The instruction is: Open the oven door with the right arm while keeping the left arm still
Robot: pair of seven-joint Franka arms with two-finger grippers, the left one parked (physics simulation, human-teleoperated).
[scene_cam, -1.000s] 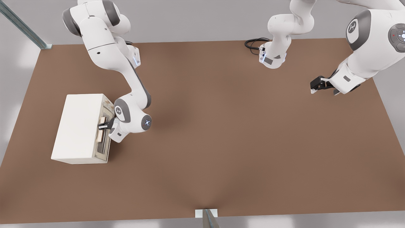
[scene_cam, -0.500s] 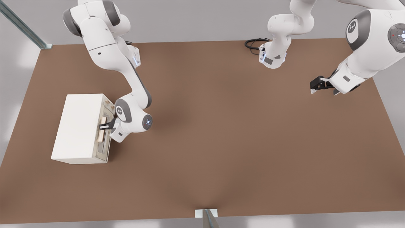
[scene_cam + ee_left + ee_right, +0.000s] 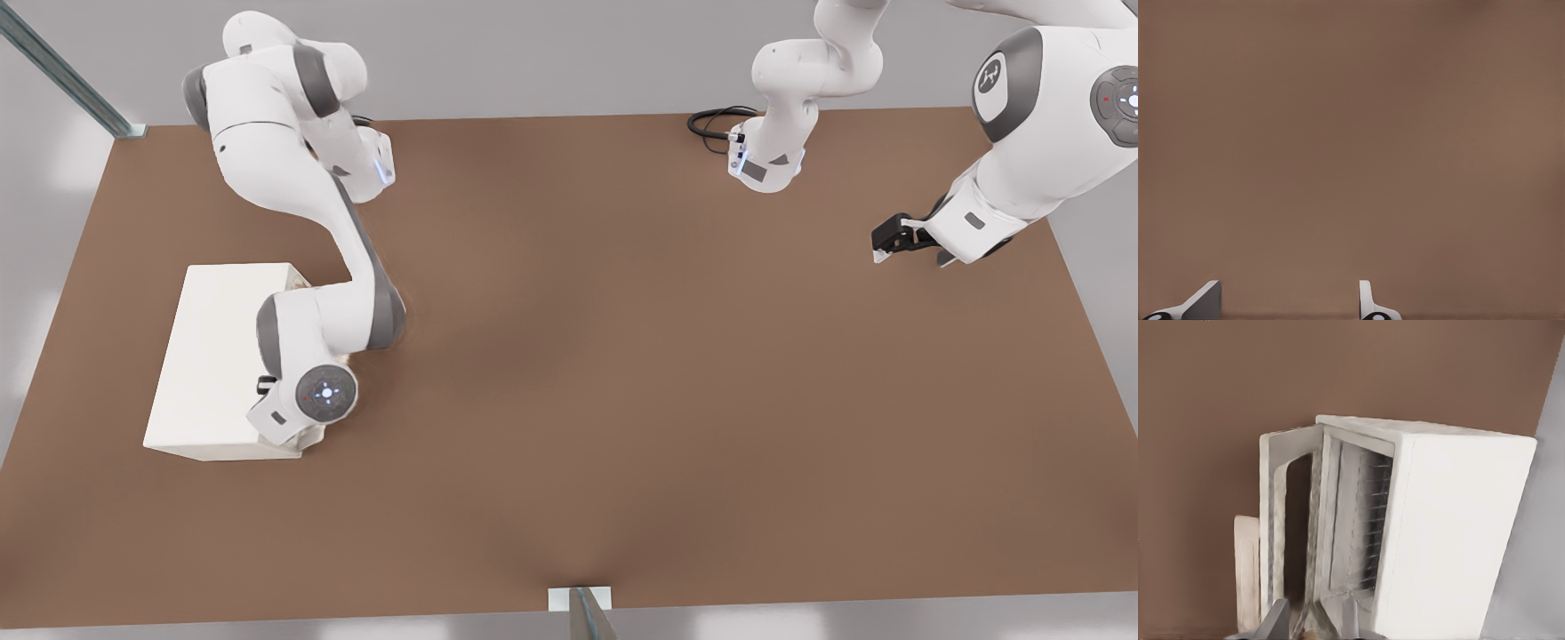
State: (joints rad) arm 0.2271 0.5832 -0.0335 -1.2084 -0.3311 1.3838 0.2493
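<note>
Tool [image 3: 1295,623] at oven door's [image 3: 1275,527] edge; two grey fingertips [image 3: 1277,620] visible, whether they grip cannot tell. Door ajar, swung partway off oven [image 3: 218,356] front, wire racks inside visible, tan handle [image 3: 1245,570] on outer face. Oven on brown surface [image 3: 622,356] at 9 o'clock in front view, right arm [image 3: 311,240] bent over it.

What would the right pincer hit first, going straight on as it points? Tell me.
Probably the oven door: the right pincer sits at its ajar edge, aimed along the gap before the oven; depth unclear.
</note>
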